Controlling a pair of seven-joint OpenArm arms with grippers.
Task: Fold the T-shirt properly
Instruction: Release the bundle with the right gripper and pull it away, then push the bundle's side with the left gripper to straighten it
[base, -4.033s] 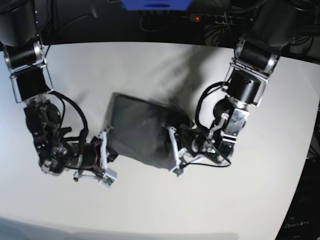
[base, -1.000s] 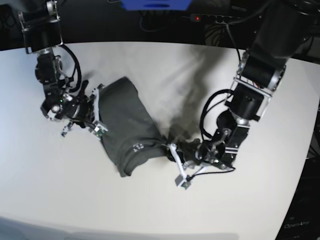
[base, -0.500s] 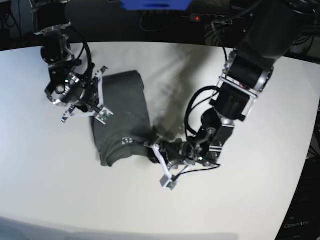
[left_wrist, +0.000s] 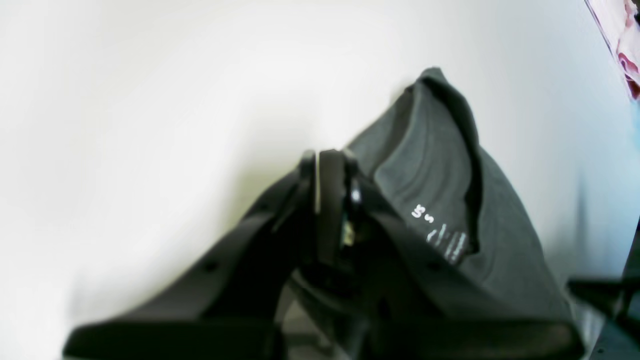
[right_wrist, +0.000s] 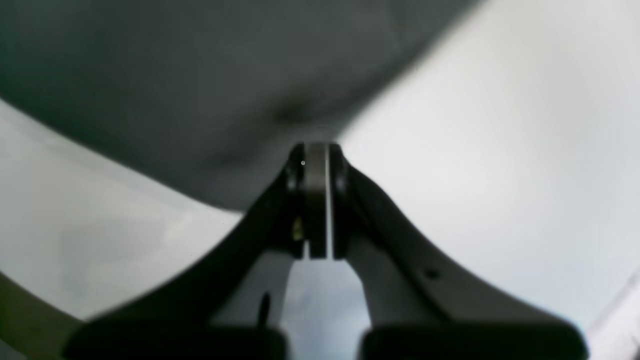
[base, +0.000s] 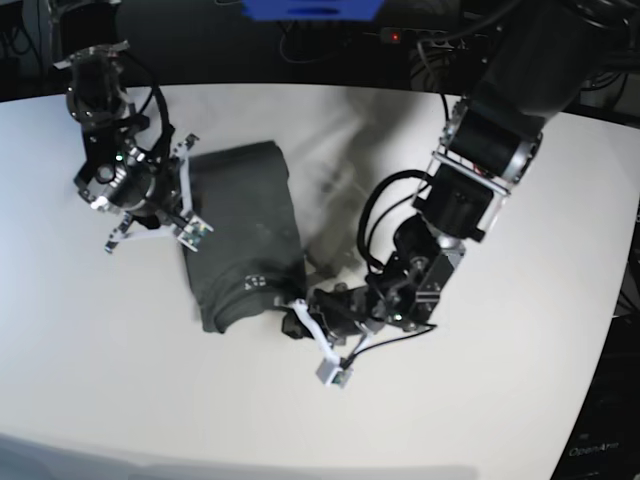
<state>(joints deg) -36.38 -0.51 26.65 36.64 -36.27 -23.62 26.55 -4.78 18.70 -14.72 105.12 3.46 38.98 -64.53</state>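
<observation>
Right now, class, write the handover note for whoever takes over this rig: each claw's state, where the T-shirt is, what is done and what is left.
Left claw: shut and empty, just above the T-shirt's near edge, beside the pale label mark.
Right claw: shut and empty, above the shirt's far-side edge.
T-shirt: a compact dark grey bundle lying on the white table, held by neither claw.
Done: the shirt is already doubled over into a narrow shape.
Left: probably lay it flat, move both claws away and check the edges line up; the wrist views are too blurred to judge neatness.
</observation>
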